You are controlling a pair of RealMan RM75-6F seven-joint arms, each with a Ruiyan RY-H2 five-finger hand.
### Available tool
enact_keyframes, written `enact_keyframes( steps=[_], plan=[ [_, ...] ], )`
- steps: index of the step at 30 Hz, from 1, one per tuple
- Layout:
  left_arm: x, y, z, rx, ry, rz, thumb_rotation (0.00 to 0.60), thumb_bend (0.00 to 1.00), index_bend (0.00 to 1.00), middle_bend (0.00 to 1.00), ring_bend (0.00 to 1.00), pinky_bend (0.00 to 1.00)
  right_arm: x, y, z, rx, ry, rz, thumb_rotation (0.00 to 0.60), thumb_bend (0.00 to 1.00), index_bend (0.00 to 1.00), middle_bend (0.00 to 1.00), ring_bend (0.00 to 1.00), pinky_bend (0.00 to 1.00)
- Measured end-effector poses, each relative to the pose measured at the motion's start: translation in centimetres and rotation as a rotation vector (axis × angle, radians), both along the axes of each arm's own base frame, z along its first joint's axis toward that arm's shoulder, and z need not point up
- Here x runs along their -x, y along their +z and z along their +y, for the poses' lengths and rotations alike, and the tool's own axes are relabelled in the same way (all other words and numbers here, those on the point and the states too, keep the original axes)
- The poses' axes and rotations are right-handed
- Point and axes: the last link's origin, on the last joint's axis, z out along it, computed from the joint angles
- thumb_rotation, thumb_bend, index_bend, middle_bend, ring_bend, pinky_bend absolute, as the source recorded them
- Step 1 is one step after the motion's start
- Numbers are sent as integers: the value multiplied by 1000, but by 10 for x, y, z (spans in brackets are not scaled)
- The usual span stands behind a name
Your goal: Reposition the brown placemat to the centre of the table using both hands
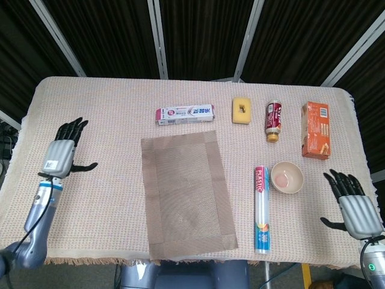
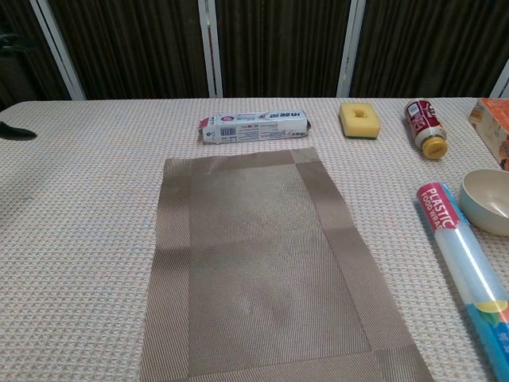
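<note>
The brown woven placemat (image 1: 185, 189) lies flat, long side running front to back, near the middle of the table, its near edge close to the front; it fills only the middle of the chest view. My left hand (image 1: 62, 150) hovers at the table's left side, fingers spread, holding nothing, well apart from the mat. Only a dark fingertip of it (image 2: 17, 132) shows in the chest view. My right hand (image 1: 355, 205) is at the front right corner, fingers apart and empty, far from the mat.
A toothpaste box (image 1: 184, 114) lies just behind the mat. A yellow sponge (image 1: 242, 110), a brown bottle (image 1: 274, 120) and an orange box (image 1: 316, 129) sit at the back right. A plastic wrap roll (image 1: 261, 208) and a small bowl (image 1: 287, 177) lie right of the mat.
</note>
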Motion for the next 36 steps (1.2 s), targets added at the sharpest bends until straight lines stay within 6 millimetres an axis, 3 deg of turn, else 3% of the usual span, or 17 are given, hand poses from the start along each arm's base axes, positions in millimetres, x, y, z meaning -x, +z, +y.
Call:
enact_keyframes(
  steps=[4, 10, 17, 29, 36],
  plan=[
    [14, 25, -35, -59, 45, 66, 600, 38, 0, 0, 0, 0, -18, -12, -8, -122, 121, 53, 600, 0, 0, 0, 0, 0],
    [22, 31, -76, -95, 94, 136, 600, 41, 0, 0, 0, 0, -48, -37, -24, -355, 254, 99, 600, 0, 80, 0, 0, 0],
    [20, 33, -86, -80, 56, 145, 600, 41, 0, 0, 0, 0, -94, -71, -25, -608, 386, 38, 600, 0, 90, 0, 0, 0],
    [27, 42, -84, -76, 55, 124, 600, 41, 0, 0, 0, 0, -120, -134, -7, -736, 516, 167, 600, 1, 161, 0, 0, 0],
    [29, 46, -82, -74, 60, 117, 600, 42, 0, 0, 0, 0, -136, -170, -2, -734, 567, 184, 600, 60, 184, 0, 0, 0]
  ],
)
